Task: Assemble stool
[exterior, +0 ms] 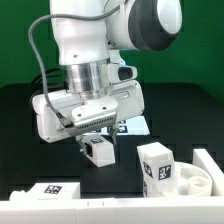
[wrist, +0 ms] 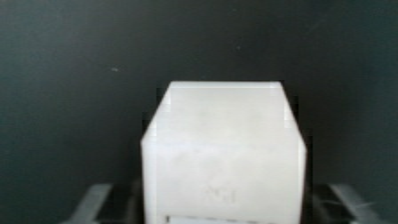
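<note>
1. Lying leg (exterior: 52, 189): white and chunky, on its side at the near edge on the exterior view's left. A black-and-white tag faces up.
2. Seat (exterior: 200, 184): white round disc at the near edge on the exterior view's right, partly cut off by the frame. It is the only receptacle in view.
3. Upright leg (exterior: 157, 164): the seat's one occupant, standing at its left rim with tags on two faces. Whether it sits in a hole cannot be told.
4. Centre leg (exterior: 98, 151): white, resting on the black table (exterior: 30, 150), mid-scene and well apart from the seat. In the wrist view it fills the middle of the picture.
5. Gripper (exterior: 97, 138): directly above the centre leg, pointing down. Its jaws are released; the fingers (wrist: 103, 205) flank the leg with a dark sliver on each side.
6. Marker board (exterior: 136, 125): flat and white, behind the gripper, mostly hidden.
</note>
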`<state>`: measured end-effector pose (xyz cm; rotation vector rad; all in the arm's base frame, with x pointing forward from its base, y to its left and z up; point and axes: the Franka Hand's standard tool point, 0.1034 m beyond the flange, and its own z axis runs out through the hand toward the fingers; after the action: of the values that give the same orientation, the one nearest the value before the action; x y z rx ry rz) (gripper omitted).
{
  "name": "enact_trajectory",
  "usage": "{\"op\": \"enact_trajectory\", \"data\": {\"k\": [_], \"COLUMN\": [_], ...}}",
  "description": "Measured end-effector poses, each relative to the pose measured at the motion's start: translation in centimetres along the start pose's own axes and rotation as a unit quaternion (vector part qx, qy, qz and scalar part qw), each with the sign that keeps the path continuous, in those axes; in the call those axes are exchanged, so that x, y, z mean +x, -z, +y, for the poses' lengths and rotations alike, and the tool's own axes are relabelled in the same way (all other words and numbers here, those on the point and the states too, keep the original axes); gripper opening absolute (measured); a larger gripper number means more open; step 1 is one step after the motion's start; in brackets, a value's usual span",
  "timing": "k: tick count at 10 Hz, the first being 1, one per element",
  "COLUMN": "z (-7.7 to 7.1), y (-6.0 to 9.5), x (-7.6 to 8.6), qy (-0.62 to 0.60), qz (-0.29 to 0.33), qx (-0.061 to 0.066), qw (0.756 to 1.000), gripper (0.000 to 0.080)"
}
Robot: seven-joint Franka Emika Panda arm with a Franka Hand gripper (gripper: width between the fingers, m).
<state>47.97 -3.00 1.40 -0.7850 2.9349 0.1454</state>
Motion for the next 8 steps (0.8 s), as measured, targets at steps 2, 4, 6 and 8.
{"op": "enact_trajectory", "data": {"k": [2, 4, 6, 8], "z": [-0.2, -0.2, -0.3, 0.3], "y": [1.8, 2.7, 2.6, 2.8], "x": [-0.6, -0.6, -0.5, -1.7], "qy": [0.15, 0.327, 0.388, 0.535], "qz": [-0.02, -0.03, -0.028, -0.011], "qx": [-0.004, -0.004, -0.002, -0.022], "qw": [0.988, 0.944, 0.921, 0.844], "gripper": [0.0619, 0.0645, 0.0649, 0.0649]}}
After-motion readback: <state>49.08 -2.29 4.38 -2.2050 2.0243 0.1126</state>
